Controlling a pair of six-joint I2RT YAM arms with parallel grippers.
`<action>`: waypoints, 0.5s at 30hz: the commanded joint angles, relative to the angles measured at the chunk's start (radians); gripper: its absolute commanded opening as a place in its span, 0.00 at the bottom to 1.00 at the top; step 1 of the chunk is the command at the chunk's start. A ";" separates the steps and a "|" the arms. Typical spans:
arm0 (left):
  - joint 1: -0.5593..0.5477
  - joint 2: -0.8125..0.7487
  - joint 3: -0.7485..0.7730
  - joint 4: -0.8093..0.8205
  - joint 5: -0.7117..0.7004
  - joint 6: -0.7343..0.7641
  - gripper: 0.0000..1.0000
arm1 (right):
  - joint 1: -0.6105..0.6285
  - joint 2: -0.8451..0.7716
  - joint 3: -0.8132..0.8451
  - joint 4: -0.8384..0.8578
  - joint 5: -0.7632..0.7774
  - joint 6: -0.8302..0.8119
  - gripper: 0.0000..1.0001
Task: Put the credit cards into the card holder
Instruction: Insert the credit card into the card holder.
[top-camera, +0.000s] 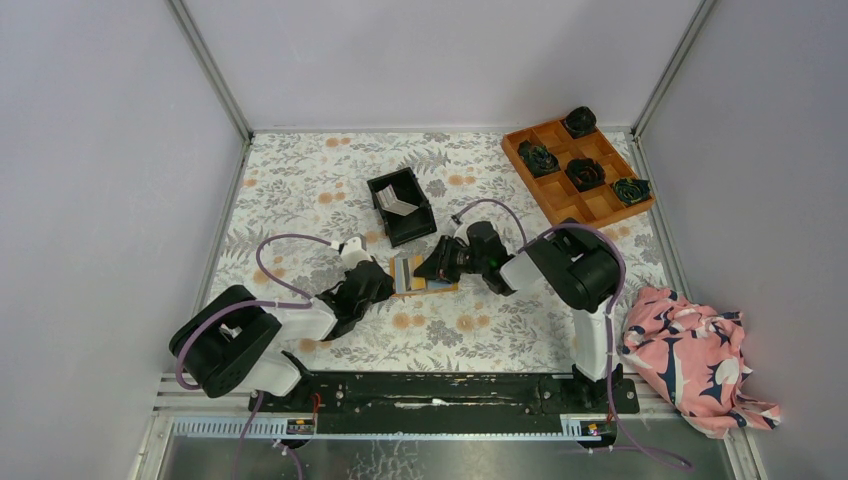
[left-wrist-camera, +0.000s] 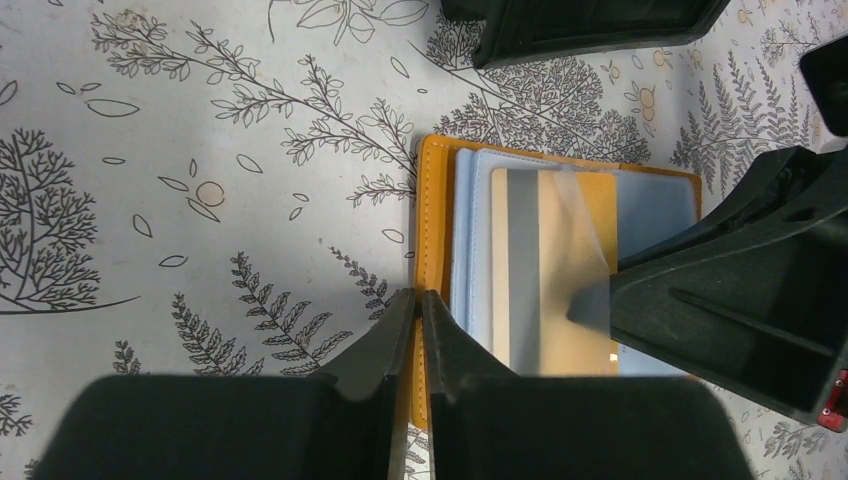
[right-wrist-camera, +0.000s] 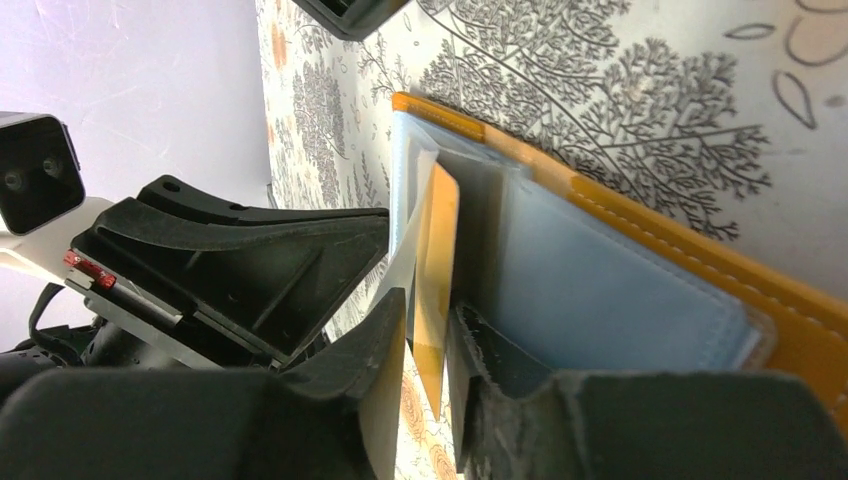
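Credit cards (top-camera: 400, 206) are lying in the black bin (top-camera: 386, 188), while one tan card (left-wrist-camera: 570, 280) is sitting partly inside the open card holder (left-wrist-camera: 434, 220) on the table (top-camera: 300, 190). The left hand (left-wrist-camera: 418, 300) is pinching the holder's orange edge. The right hand (right-wrist-camera: 428, 310) is straddling the tan card with its fingers slightly parted; whether it is gripping, I cannot tell.

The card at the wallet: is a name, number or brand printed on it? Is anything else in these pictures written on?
Card: no text shows, only a tan face and a silvery stripe.
Wallet: no brand or label visible.
Cards in the black bin: too small to read.
Tablecloth and pink cloth: printed patterns only, no words.
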 joint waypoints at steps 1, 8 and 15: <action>-0.016 0.023 -0.026 -0.025 0.029 0.001 0.11 | 0.019 -0.033 0.014 -0.148 0.077 -0.091 0.33; -0.017 0.016 -0.026 -0.033 0.024 0.002 0.11 | 0.019 -0.126 0.042 -0.303 0.136 -0.190 0.43; -0.017 0.026 -0.022 -0.029 0.026 0.004 0.11 | 0.019 -0.180 0.068 -0.422 0.186 -0.262 0.45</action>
